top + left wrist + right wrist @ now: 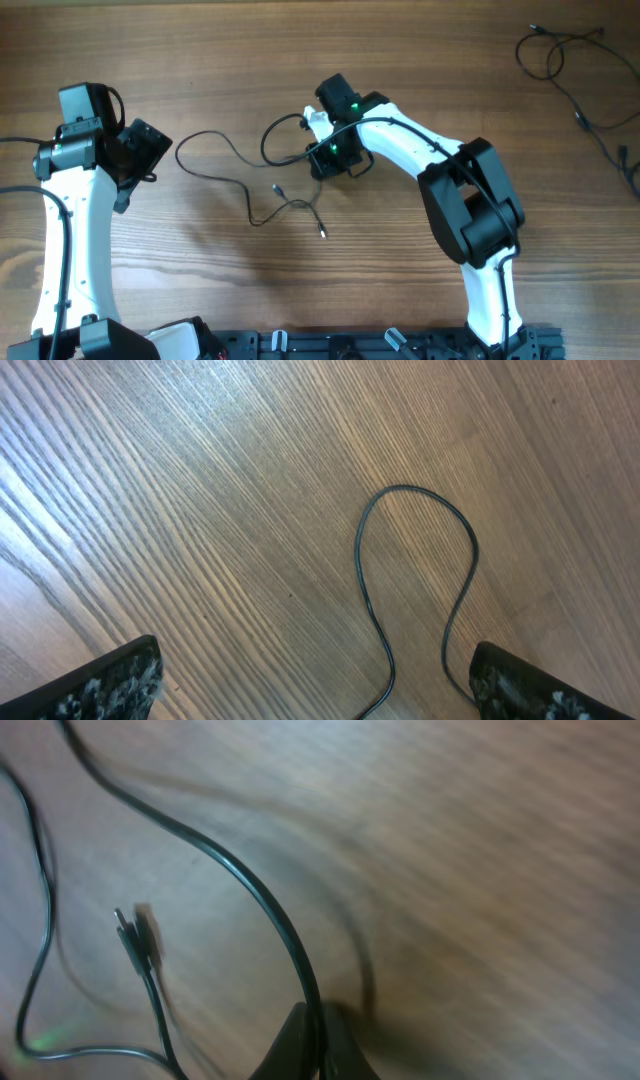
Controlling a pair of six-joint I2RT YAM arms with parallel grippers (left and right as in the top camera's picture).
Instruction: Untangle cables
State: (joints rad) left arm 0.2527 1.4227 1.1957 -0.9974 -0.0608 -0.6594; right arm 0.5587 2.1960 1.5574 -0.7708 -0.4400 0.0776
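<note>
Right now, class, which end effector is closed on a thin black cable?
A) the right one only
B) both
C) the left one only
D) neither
A: in the right wrist view the right end effector has its fingers pinched together on the cable, while the left end effector stands wide open, with a loop lying ungripped between its fingers.

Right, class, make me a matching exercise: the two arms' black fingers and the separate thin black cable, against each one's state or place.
Column one:
1. left arm's black fingers
2. right arm's black fingers
3. separate thin black cable

Column two:
a. lying at the wooden table's far right corner
b. shut on a thin black wire
c. open above a wire loop

Pairs: 1-c, 2-b, 3-a.
</note>
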